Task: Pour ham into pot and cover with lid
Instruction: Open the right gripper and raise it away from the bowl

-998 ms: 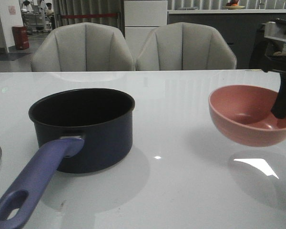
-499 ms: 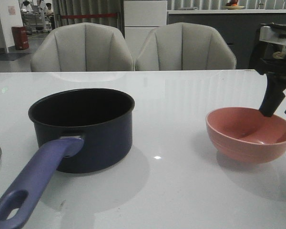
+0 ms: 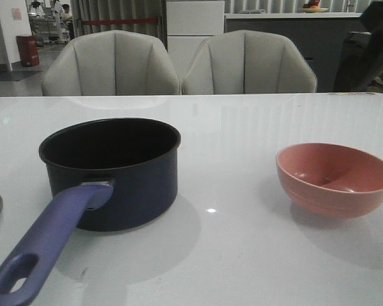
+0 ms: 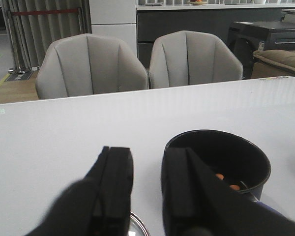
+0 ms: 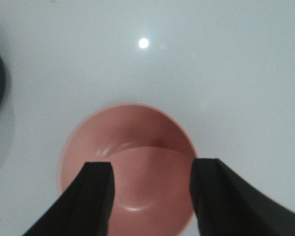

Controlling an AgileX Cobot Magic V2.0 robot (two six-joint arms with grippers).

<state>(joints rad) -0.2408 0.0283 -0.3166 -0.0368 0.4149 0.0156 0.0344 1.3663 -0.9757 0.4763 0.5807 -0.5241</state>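
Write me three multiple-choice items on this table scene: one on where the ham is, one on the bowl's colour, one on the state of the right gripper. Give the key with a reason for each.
1. Where are the ham pieces?
A. In the pot
B. In the bowl
C. On the bare table

2. What colour is the bowl?
A. White
B. Pink
C. Green

3. How is the right gripper?
A. Shut on the bowl's rim
B. Shut on the lid
C. Open, holding nothing

Key:
1. A: the left wrist view shows small orange pieces on the floor of the pot, and the bowl is empty in the right wrist view.
2. B: it is pink in both the front view and the right wrist view.
3. C: its fingers stand wide apart above the bowl, which rests on the table, with nothing between them.
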